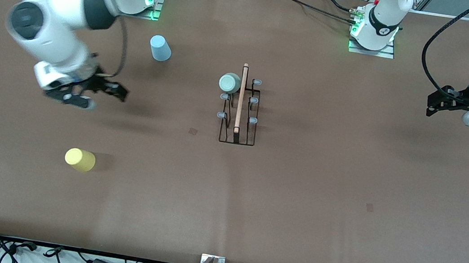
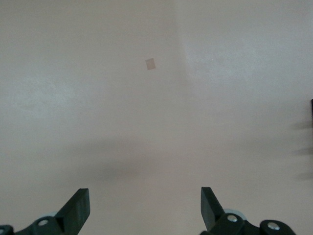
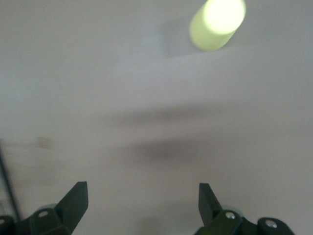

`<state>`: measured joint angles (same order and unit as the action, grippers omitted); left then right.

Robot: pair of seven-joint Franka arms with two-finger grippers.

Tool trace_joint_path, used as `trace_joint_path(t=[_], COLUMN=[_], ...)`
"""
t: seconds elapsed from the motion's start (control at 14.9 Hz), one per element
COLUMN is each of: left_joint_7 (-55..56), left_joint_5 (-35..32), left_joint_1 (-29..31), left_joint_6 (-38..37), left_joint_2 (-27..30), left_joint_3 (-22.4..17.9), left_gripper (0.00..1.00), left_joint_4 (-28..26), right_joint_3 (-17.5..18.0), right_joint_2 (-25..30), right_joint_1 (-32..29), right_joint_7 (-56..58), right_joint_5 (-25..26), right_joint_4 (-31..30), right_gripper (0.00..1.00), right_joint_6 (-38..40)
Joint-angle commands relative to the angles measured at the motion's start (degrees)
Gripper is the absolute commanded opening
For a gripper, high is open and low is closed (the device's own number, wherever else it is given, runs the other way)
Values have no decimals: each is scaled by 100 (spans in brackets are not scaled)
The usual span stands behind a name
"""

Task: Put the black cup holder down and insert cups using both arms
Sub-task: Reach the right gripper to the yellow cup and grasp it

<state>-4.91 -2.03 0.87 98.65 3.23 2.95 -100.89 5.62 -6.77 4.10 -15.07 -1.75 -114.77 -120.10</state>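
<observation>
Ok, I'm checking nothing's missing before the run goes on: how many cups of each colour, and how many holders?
Pale green cup, on a peg of the holder: 1
Yellow cup: 1
Light blue cup: 1
Black cup holder: 1
Total: 4

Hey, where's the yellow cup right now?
The yellow cup stands alone on the table toward the right arm's end, nearer the front camera than the right gripper and the blue cup.

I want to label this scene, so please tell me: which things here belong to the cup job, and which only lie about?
For the job:
- black rack
- green cup, on a rack peg
- blue cup and yellow cup, on the table
- right hand and left hand, both open, empty

Lying about:
- cables at the table edge nearest the front camera
</observation>
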Motion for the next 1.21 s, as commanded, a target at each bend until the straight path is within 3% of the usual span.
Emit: trace_joint_path(t=[0.0, 0.27, 0.54, 0.94, 1.14], left_joint_7=[-45, -45, -45, -54, -54], left_joint_5=[124, 124, 124, 124, 124], left_joint_1=[0, 0, -17, -8, 0], left_joint_6=[-135, -135, -135, -144, -188], left_joint_2=[-86, -86, -86, -86, -86], left_joint_3=[-5, -5, -5, -5, -5], left_gripper=[100, 100, 100, 100, 100], left_joint_4=[175, 201, 201, 201, 201], right_joint_3=[-385, -624, -641, -668, -659], right_joint_2=[-253, -868, -1835, -2424, -2706], right_joint_1=[-111, -340, -507, -542, -489], right_joint_7=[1274, 2165, 3052, 3441, 3396], right_joint_5=[-1, 8, -10, -80, -194], right_joint_4=[8, 226, 1069, 1580, 1598], right_gripper=[100, 100, 100, 100, 100], right_joint_6=[-380, -1120, -1498, -1534, -2024])
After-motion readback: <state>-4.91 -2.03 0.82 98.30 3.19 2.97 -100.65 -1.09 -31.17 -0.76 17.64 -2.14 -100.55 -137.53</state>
